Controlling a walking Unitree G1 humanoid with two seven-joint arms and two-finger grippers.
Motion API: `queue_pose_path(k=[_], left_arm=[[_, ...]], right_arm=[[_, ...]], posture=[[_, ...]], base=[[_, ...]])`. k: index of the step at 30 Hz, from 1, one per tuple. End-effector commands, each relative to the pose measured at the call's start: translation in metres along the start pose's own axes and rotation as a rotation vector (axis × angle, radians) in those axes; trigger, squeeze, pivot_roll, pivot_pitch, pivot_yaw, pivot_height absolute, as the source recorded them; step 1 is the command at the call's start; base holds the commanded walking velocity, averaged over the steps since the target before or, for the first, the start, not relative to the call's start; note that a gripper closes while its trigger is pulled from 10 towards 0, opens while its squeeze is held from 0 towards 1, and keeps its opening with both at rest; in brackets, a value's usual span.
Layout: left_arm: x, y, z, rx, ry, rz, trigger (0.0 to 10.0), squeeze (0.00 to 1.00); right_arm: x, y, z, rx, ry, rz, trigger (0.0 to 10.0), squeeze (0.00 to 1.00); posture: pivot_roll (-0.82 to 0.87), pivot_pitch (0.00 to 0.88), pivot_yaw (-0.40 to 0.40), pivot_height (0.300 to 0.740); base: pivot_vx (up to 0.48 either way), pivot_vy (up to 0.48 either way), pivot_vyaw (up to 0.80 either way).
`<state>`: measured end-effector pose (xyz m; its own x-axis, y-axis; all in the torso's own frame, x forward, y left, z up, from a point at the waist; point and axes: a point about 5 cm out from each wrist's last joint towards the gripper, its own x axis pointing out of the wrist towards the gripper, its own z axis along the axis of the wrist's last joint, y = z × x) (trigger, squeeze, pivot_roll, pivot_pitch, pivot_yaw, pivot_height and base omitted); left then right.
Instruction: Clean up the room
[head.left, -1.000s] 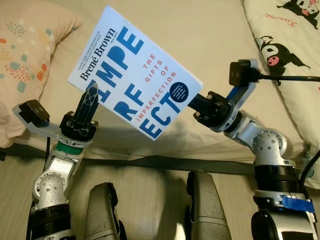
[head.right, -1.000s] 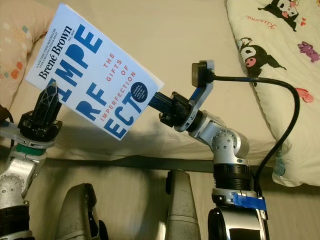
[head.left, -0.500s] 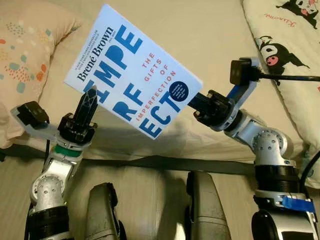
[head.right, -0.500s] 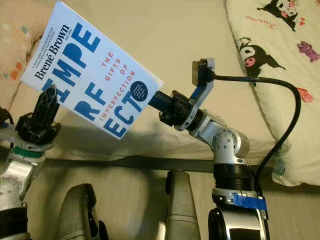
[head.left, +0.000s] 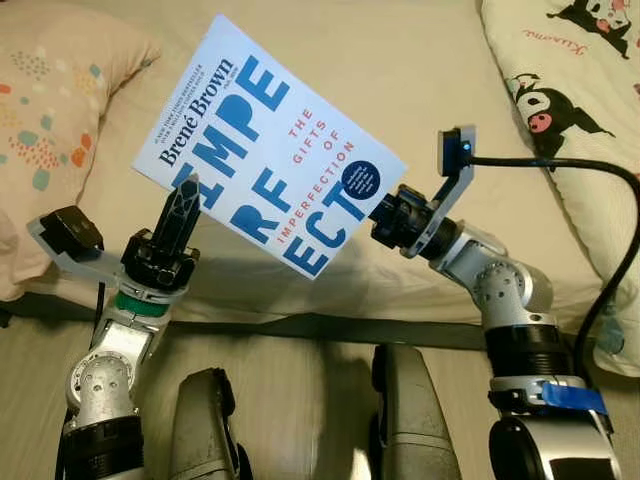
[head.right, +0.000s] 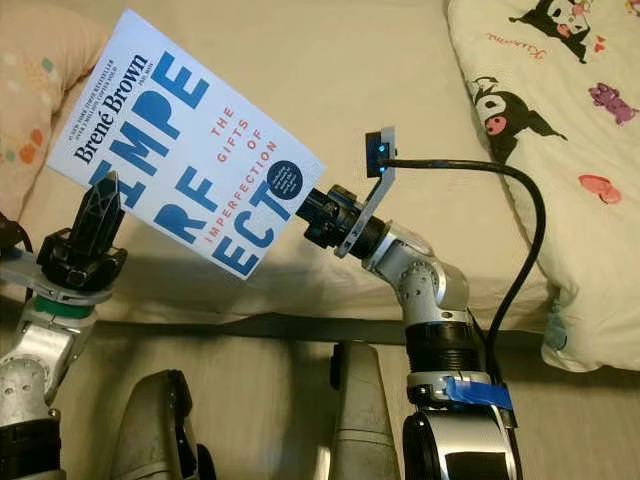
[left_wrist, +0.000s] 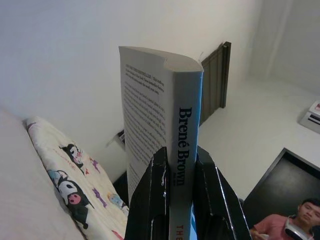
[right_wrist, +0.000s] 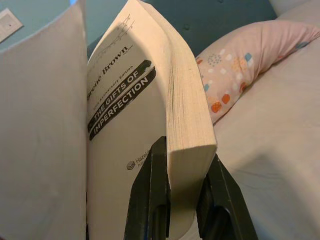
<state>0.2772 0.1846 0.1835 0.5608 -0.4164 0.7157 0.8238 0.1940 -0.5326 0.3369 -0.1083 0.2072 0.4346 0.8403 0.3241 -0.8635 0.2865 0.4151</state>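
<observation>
Gripping book, 2 hands

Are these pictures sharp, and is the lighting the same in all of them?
Eye views: sharp, warm light, the book readable, shading the bed. Left wrist view: pale, washed-out room. Right wrist view: dimmer, bluish, near pages soft.

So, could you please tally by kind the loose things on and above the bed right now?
Blue-and-white paperback book, held over the bed between left gripper and right gripper: 1
Pink dotted pillow: 1
Cream cartoon-print quilt: 1
Total: 3
</observation>
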Motion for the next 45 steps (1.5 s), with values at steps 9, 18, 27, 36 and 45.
queue_pose_path(k=[9,18,27,36,45], left_arm=[[0.001,-0.001,-0.003,-0.02,-0.011,-0.025,0.0,0.0],[-0.008,0.016,0.009,0.043,-0.082,0.11,0.0,0.0],[-0.028,0.046,0.043,0.171,-0.253,0.405,0.0,0.0],[-0.056,0.079,0.053,0.247,-0.351,0.797,0.0,0.0],[-0.016,0.106,0.025,0.232,-0.224,0.887,0.0,0.0]], right_arm=[[-0.005,-0.007,0.003,0.009,-0.044,-0.036,10.0,1.0],[-0.022,-0.024,0.019,-0.014,-0.149,-0.182,10.0,1.0],[-0.038,-0.039,0.027,-0.027,-0.22,-0.341,10.0,1.0],[-0.048,-0.044,0.009,-0.032,-0.207,-0.482,10.0,0.0],[-0.051,0.007,-0.031,0.017,-0.173,-0.455,10.0,0.0]], posture=[[-0.12,0.075,0.026,0.56],[-0.12,0.083,0.025,0.56],[-0.13,0.09,0.034,0.56],[-0.16,0.144,0.054,0.56],[-0.27,0.336,0.103,0.56]], base=[[0.0,0.0,0.0],[0.0,0.0,0.0],[0.0,0.0,0.0],[0.0,0.0,0.0],[0.0,0.0,0.0]])
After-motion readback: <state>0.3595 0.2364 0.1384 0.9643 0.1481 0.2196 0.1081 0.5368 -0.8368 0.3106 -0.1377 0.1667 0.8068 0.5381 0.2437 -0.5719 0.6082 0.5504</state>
